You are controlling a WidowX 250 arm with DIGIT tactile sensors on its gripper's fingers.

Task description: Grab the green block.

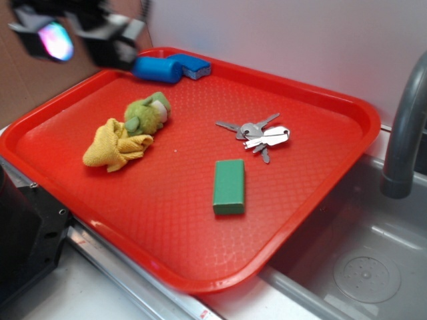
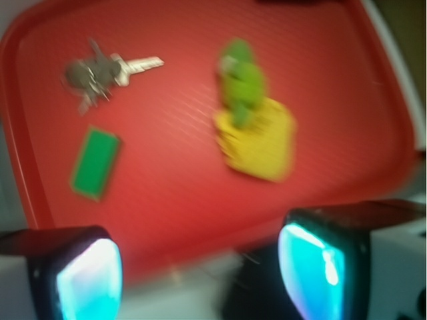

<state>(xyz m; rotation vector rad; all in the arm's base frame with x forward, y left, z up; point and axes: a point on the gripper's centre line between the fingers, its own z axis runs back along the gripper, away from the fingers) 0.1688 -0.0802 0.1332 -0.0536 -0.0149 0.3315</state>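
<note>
The green block point(image 1: 229, 187) lies flat on the red tray point(image 1: 200, 267), toward its near right part, nothing on top of it. A key bunch point(image 1: 257, 135) sits just beyond it; a green plush toy point(image 1: 148, 113) on a yellow cloth point(image 1: 115, 147) lies well apart. The gripper point(image 2: 200, 270) hangs released, empty, far off.

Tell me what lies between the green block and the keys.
Nothing: bare red tray separates the green block from the keys, clearest in the exterior view.
</note>
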